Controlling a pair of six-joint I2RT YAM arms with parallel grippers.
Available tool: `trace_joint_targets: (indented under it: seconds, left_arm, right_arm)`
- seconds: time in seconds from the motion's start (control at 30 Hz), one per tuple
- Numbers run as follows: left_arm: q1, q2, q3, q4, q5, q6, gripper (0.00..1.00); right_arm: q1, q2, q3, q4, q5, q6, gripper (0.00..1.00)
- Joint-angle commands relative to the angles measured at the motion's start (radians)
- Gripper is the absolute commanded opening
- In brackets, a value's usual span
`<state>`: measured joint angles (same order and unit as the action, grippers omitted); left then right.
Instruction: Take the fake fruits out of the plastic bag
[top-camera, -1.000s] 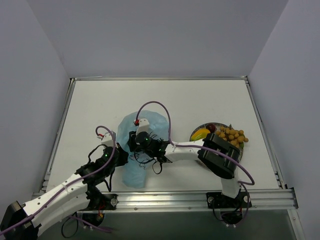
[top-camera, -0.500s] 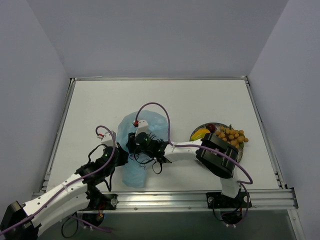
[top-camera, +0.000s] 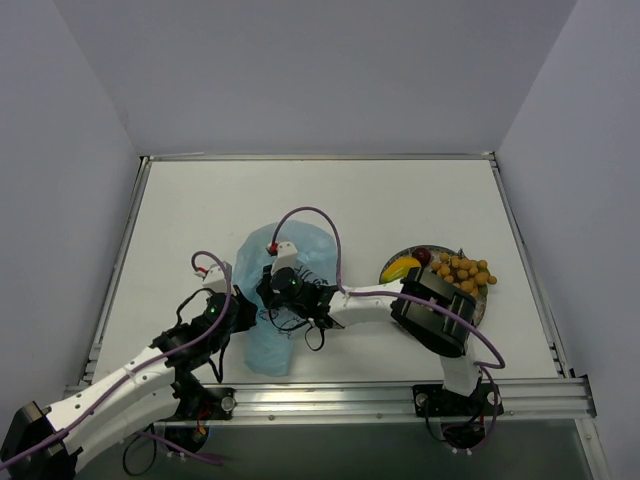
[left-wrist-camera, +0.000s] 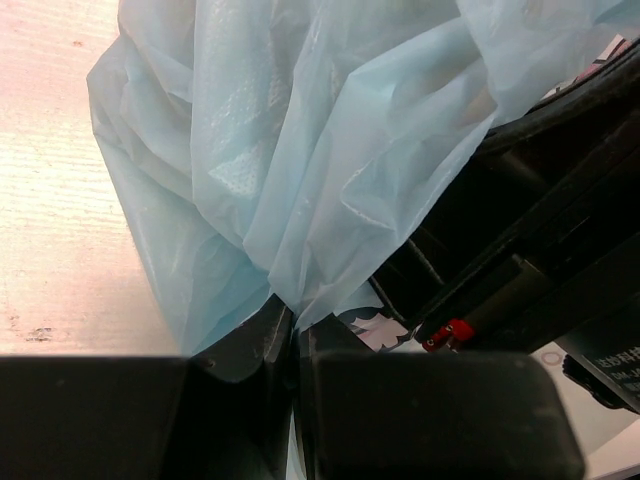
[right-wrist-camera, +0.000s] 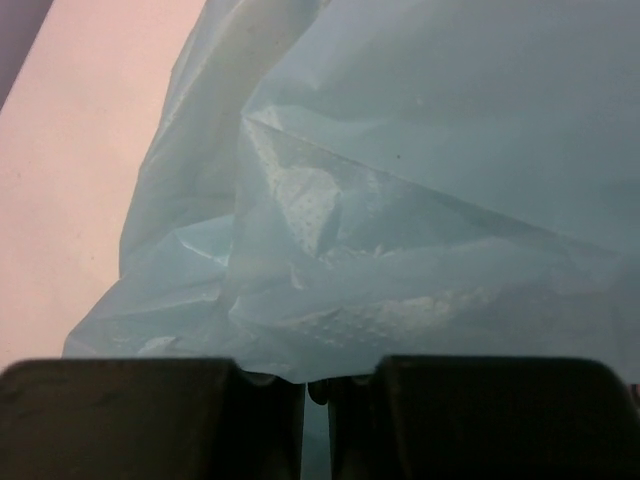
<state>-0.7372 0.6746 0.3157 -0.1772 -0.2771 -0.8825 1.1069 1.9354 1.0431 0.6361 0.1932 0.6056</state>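
The light-blue plastic bag (top-camera: 267, 348) lies crumpled at the table's middle left. My left gripper (top-camera: 243, 306) is shut on a fold of the bag (left-wrist-camera: 300, 150) at its left side. My right gripper (top-camera: 268, 292) is shut on the bag (right-wrist-camera: 420, 150) from the right, close to the left gripper. The yellow-orange mango (top-camera: 400, 268), the small dark red fruit (top-camera: 423, 256) and the bunch of orange-tan balls (top-camera: 465, 272) sit on the grey plate (top-camera: 436, 250) at the right. The green melon and the small orange piece are out of view.
The right arm's forearm (top-camera: 435, 310) lies across the near part of the plate. A metal rail (top-camera: 400, 398) runs along the near table edge. Raised edges border the left, far and right sides.
The right gripper has closed on the bag. The left gripper holds its place.
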Motion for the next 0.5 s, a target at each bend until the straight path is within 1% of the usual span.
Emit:
trace_joint_targets:
  seconds: [0.0, 0.13, 0.27, 0.47]
  left_arm:
    - [0.001, 0.008, 0.068, 0.004, -0.013, 0.019, 0.02]
    - [0.002, 0.026, 0.123, -0.016, -0.065, 0.068, 0.02]
    - [0.004, 0.092, 0.163, 0.011, -0.094, 0.092, 0.02]
    - [0.013, 0.187, 0.226, 0.053, -0.129, 0.112, 0.03]
  right_arm:
    - [0.014, -0.064, -0.015, 0.007, 0.092, -0.012, 0.0]
    - [0.033, -0.136, -0.018, -0.033, 0.12, -0.055, 0.0]
    - [0.039, -0.22, -0.023, -0.102, 0.135, -0.095, 0.0]
    - [0.044, -0.352, -0.031, -0.215, 0.086, -0.139, 0.0]
